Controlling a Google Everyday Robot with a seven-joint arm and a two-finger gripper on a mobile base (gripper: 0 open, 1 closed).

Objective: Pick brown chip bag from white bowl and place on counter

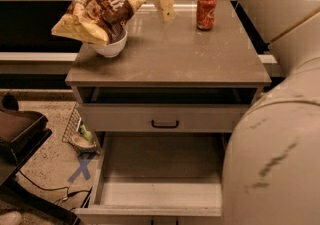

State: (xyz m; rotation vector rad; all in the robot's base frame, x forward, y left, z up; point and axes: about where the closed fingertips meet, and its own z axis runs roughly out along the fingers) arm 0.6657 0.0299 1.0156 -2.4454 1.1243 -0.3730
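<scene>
One arm: the robot's pale arm (280,119) fills the right side of the view from top to bottom and hides the cabinet's right edge.
Counter: the grey-brown glossy counter (170,59) tops a grey cabinet and carries the bowl with the bag at its back left corner and a can at its back right.
Lower drawer: the lower drawer (160,169) is pulled out wide; the upper drawer (165,119), with a black handle, stands slightly out, leaving a dark gap under the counter's edge.
Brown chip bag: the brown chip bag (97,14) lies tilted across the bowl, overhanging it on both sides, its white "Salt" lettering facing up and its yellow-tan end pointing left, past the counter's edge.
Pincer: the pincer (166,14) hangs above the back middle of the counter, just right of the bag and apart from it, gripping nothing; whether it is open or closed I cannot tell.
White bowl: the white bowl (111,48) sits on the counter under the bag, mostly covered.
Red soda can: the red soda can (206,11) stands upright, right of the pincer.
Floor mark: a blue tape cross (81,167) lies left of the cabinet.
</scene>
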